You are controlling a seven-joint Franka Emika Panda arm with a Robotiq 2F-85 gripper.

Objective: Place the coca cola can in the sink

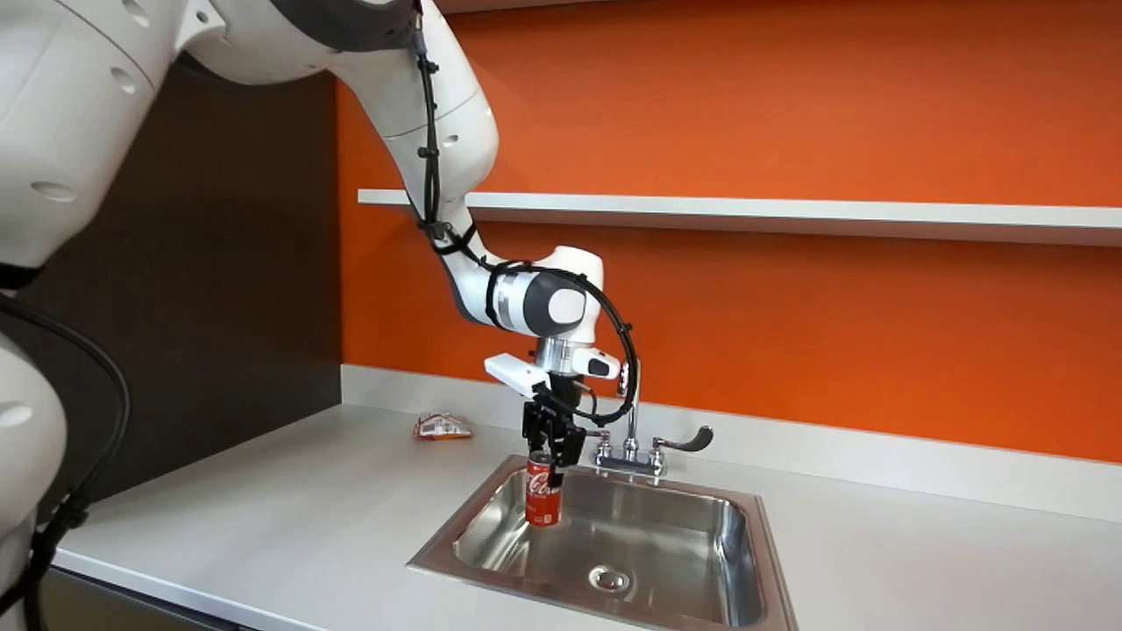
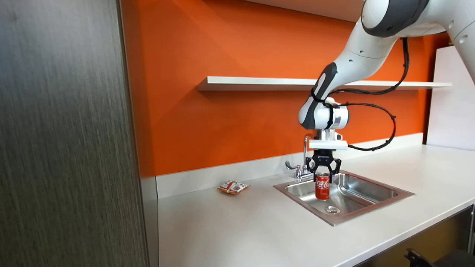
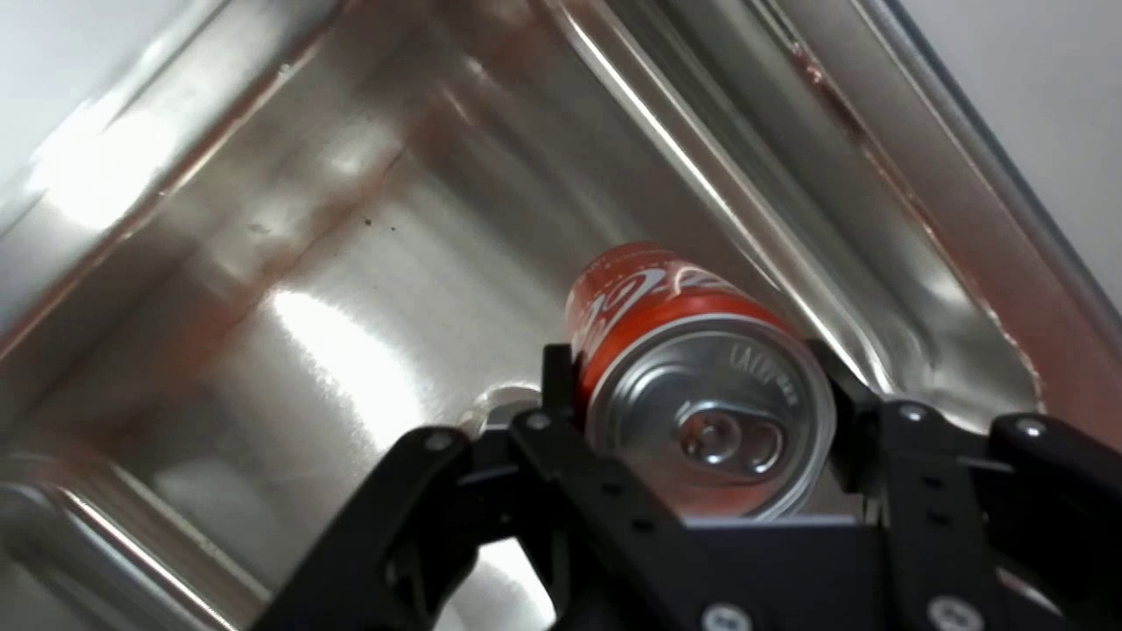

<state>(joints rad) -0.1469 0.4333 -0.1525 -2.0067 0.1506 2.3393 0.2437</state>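
My claw [image 2: 322, 179] grasps the red Coca-Cola can [image 1: 543, 502], upright within the outline of the steel sink [image 1: 657, 515]. The task looks nearly done: the can is where it belongs but not yet let go. I cannot tell whether its base touches the sink's floor; any lowering and the release seem left. The can sits between my two fingers [image 3: 558, 390], silvery top facing up, red body reaching below their tips.
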